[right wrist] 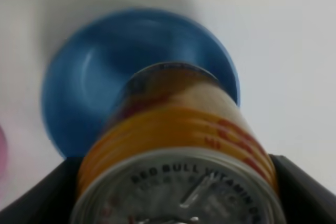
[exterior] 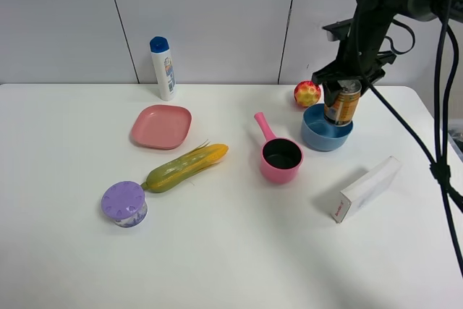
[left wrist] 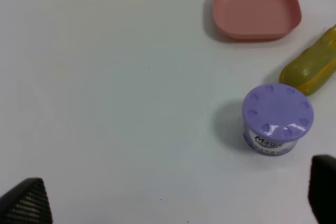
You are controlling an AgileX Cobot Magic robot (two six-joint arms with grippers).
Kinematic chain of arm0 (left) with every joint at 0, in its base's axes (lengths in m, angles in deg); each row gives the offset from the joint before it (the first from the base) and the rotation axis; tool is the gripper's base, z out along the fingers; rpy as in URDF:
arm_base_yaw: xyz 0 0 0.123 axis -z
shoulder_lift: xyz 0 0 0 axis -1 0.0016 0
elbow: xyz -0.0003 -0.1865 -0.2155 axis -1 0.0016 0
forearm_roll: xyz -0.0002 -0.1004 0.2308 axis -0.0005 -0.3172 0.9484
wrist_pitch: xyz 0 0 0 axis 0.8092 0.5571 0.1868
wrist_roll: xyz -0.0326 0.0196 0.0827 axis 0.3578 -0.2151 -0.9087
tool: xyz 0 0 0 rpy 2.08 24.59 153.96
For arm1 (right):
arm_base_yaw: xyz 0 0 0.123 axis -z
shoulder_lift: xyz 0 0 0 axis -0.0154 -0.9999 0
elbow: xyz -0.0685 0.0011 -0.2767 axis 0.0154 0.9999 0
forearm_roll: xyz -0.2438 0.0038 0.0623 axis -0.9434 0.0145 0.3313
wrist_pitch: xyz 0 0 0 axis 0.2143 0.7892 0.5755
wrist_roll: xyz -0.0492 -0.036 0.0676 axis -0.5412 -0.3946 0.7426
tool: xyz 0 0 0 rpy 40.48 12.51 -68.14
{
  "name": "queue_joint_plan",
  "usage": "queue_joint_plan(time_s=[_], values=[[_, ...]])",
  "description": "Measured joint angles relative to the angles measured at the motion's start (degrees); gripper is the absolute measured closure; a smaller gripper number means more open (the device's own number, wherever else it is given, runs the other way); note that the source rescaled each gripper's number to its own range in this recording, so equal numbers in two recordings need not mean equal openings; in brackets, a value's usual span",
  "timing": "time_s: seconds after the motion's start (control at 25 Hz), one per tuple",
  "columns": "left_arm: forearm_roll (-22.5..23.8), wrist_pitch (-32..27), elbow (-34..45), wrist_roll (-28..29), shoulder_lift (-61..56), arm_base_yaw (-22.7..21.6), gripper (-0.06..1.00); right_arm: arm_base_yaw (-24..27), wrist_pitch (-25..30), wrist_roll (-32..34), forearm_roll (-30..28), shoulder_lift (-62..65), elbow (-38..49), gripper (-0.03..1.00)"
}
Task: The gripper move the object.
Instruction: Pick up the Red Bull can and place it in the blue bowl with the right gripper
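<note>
**Can gripped over the blue bowl**

The white table [exterior: 217, 258] has open room along its near edge. Near the far right edge, the right gripper [exterior: 347, 81] clamps the golden can [exterior: 342, 105] upright over the blue bowl [exterior: 318, 137]. The left gripper [left wrist: 173, 200] is spread wide near the purple-lidded jar [left wrist: 276, 116].

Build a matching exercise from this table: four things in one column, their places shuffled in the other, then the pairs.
1 Red Bull can
2 purple-lidded jar
3 white bottle
4 white box

A behind the pink plate
B right of the pink saucepan
C at the corn's green end
D in the right gripper, over the blue bowl

Pairs: 1-D, 2-C, 3-A, 4-B
</note>
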Motion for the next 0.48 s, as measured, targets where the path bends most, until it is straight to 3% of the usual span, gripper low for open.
queue_joint_plan(time_s=[0.2,0.48], values=[[0.0,0.0,0.0,0.0,0.0,0.0,-0.06,0.95,-3.03,-1.38,1.85,-0.11,5.25,0.96],[0.0,0.0,0.0,0.0,0.0,0.0,-0.06,0.9,-8.37,-3.04,3.45,-0.11,5.8,0.96]])
